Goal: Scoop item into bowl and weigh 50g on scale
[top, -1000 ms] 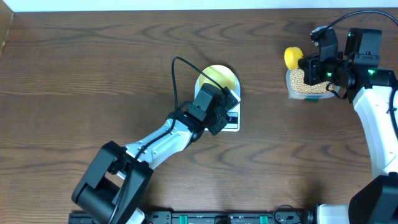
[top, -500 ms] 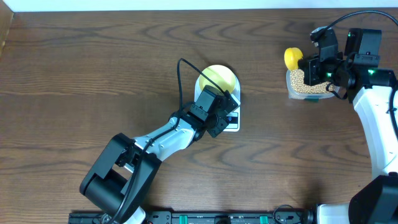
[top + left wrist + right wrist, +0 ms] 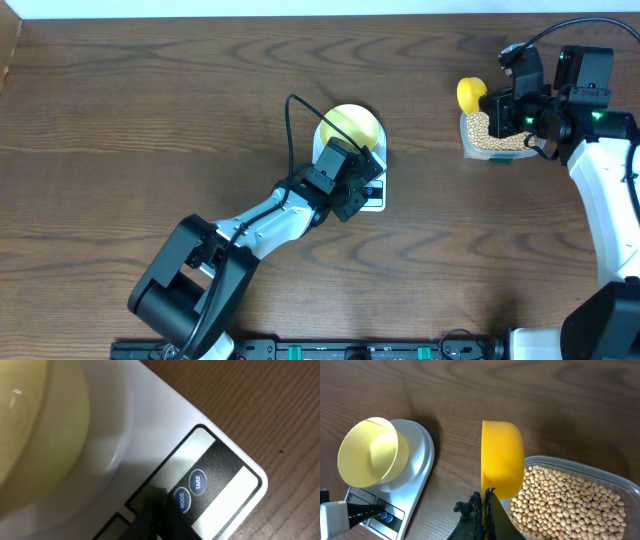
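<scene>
**Chg vs. 1 s ago:** L arm's base link and elbow sit further to 3 o'clock than before, and the cable loop above it has moved a little the same way. No chg in the last half-second. Bowl, scale, scoop, container and R arm unchanged.

**Count (L to R):**
- arms: 2
- scale [image 3: 378, 152]: 1, white, near mid-table [image 3: 150, 120]
- bowl [image 3: 352, 125]: 1, pale yellow, on the scale's platform at the 12 o'clock end, opposite the button panel; looks empty in R wrist view
- MODE button [image 3: 181, 499]: 1
- TARE button [image 3: 198, 481]: 1
- yellow scoop [image 3: 502, 457]: 1
- clear container [image 3: 621, 486]: 1, toward 2 o'clock of the table
- beans [image 3: 565, 500]: too many to count, all in the container

**End effectors:**
- left gripper [image 3: 161, 514]: clenched, holds nothing. Tip is on the scale's dark panel, at the 8 o'clock edge of the MODE button; can't tell if it is pressing.
- right gripper [image 3: 485, 505]: pinched tight, grasping the yellow scoop. The cup is just outside the container's 10 o'clock corner, not above the beans.
</scene>
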Motion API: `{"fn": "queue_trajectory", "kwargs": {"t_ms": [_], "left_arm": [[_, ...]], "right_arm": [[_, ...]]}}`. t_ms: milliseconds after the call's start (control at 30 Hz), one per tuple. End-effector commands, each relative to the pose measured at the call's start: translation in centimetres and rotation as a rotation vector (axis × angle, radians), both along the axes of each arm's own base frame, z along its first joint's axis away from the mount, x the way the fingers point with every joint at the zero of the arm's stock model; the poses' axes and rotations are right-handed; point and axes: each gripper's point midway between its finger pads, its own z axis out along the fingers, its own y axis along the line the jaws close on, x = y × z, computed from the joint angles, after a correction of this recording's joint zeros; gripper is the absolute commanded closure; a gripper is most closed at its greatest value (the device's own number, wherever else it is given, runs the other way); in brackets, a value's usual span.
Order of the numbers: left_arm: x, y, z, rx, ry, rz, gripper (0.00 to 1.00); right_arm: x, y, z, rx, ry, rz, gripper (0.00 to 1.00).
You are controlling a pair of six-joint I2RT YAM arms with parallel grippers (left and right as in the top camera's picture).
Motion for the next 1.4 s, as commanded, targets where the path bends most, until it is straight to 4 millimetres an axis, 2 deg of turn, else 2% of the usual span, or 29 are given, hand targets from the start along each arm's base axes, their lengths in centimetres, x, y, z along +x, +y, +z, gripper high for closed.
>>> {"fn": "queue_trajectory", "kwargs": {"t_ms": [0,1367], "left_arm": [[-1.2,0.9,-2.1,0.057,0.054,-0.008,0.92],[-1.7,1.6,-3.7,0.108,0.068,-0.058,0.92]], "right_arm": [[0.2,0.1,1.4,-0.012,-0.040,0.011,0.99],[-0.1,0.1,1.2,-0.009,-0.026,0.012,0.99]]}}
